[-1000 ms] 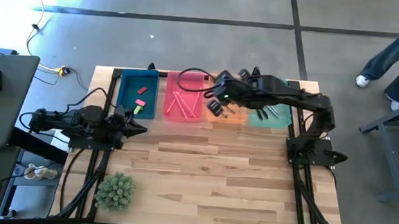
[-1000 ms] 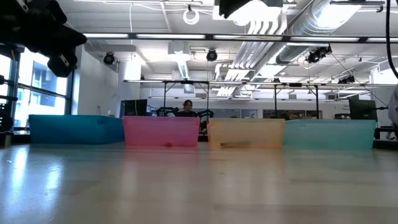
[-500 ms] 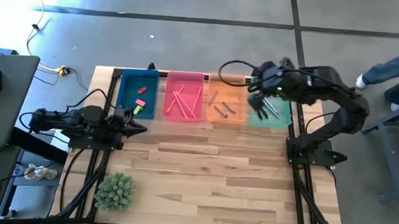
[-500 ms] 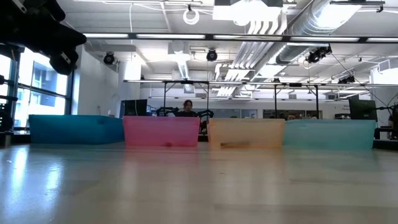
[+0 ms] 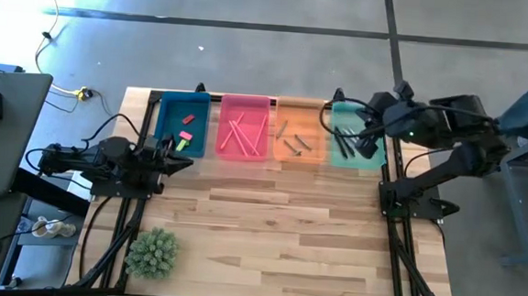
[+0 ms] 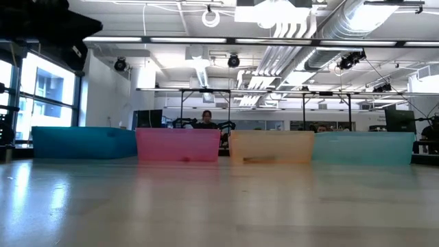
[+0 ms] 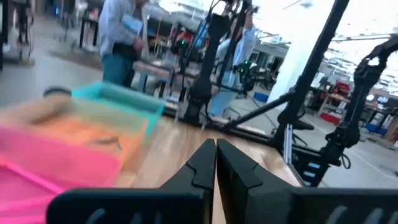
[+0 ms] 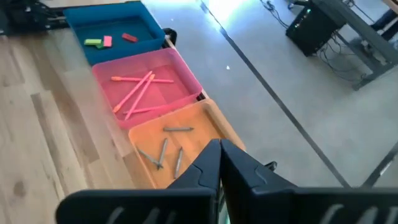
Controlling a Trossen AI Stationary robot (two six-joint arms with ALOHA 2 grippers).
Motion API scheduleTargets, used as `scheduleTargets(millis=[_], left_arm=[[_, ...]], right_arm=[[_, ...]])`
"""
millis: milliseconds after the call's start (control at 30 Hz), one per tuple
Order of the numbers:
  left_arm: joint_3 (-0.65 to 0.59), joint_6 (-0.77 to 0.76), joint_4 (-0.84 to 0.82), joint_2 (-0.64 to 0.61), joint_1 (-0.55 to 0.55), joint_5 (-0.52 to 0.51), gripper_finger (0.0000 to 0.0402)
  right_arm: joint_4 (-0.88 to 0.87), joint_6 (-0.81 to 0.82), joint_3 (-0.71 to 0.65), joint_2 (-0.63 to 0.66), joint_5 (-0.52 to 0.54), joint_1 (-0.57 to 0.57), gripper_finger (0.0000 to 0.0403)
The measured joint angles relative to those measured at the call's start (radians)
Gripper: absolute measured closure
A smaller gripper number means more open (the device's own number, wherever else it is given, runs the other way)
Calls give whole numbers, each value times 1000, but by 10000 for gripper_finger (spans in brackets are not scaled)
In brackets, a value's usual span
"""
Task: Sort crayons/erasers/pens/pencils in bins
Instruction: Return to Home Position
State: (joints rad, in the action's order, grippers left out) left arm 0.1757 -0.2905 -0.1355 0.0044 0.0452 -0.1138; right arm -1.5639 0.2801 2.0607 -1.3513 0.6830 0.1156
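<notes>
Sorting looks done: the erasers point(image 5: 185, 136) lie in the blue bin point(image 6: 82, 142), pink sticks point(image 5: 242, 133) in the pink bin point(image 6: 178, 145), the crayons point(image 5: 292, 142) in the orange bin point(image 6: 271, 147) and dark sticks point(image 5: 345, 146) in the teal bin point(image 6: 363, 147). I'd call this the homing step. The right gripper point(image 8: 219, 149) hangs over the teal bin, fingers clenched on nothing, and next needs to fold toward its base. The left gripper point(image 7: 215, 152) hovers by the blue bin's front, fingers clenched, empty.

Crayons point(image 8: 177, 129) in orange bin point(image 8: 202, 132)
</notes>
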Motion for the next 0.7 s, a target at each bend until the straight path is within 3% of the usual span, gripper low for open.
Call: scheduleTargets(millis=[500,700], left_arm=[[0,34,-2,0,0,18,398],[0,87,-2,0,0,-61,398]], right_arm=[[537,34,-768,380,-40,33,403],[697,24,-1017,525,-101,33,403]])
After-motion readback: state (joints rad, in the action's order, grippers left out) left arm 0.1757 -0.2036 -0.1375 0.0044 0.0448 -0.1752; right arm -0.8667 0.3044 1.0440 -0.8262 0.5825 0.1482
